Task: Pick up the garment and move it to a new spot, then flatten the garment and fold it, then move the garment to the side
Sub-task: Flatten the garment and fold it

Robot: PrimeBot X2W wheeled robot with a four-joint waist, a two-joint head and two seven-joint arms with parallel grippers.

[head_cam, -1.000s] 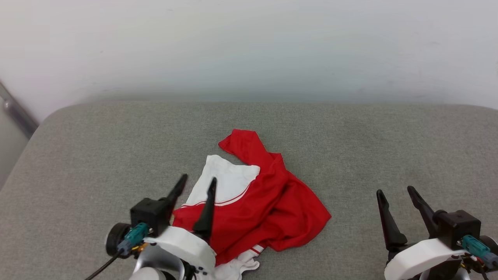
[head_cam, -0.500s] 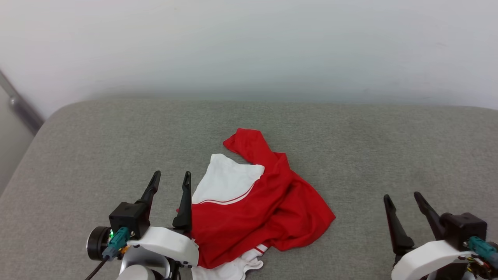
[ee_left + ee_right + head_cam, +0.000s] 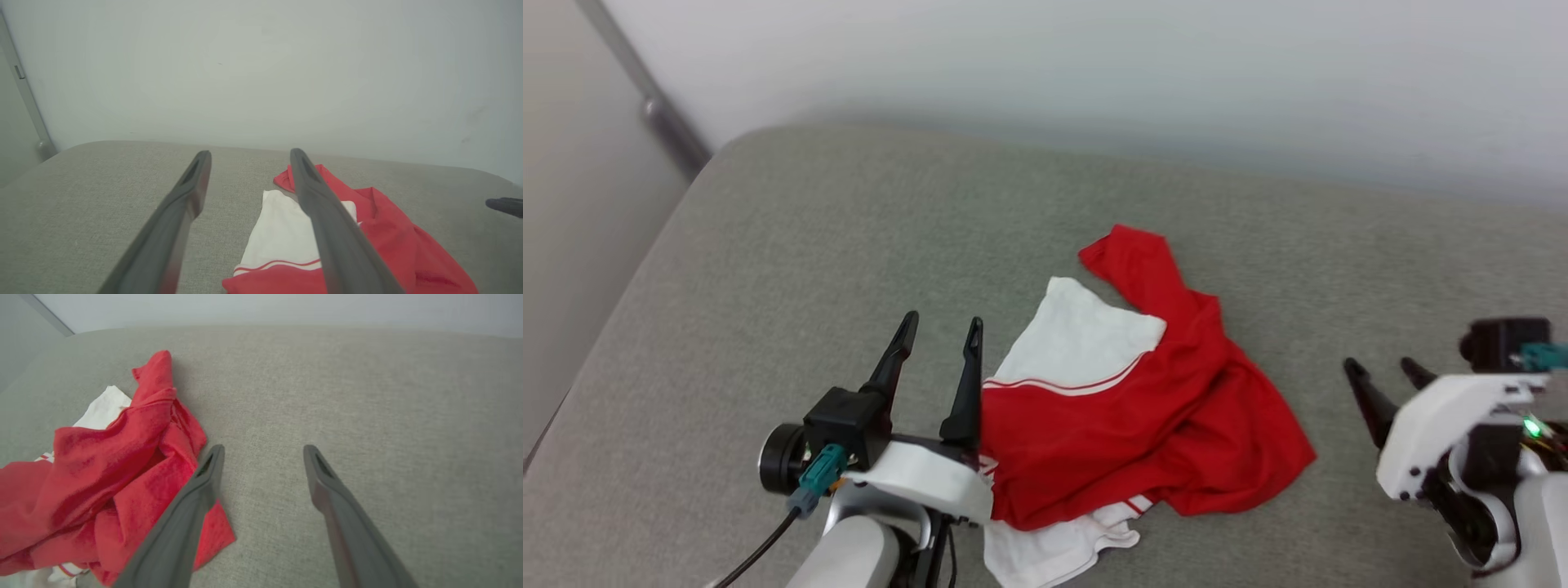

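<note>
The garment [image 3: 1143,425] is seen crumpled on the grey cushion [image 3: 809,245], near its middle. Red cloth is bunched over a white panel with red-white stripe trim, and one red part is stretched toward the pale wall [image 3: 1094,65]. The left gripper [image 3: 943,318] is positioned just beside the left edge of the garment — its jaws are spread wide, with nothing between them. The right gripper [image 3: 1379,364] is placed apart from the garment, on the right side — its jaws are also opened wide, and bare cushion is seen between them in the right wrist view.
</note>
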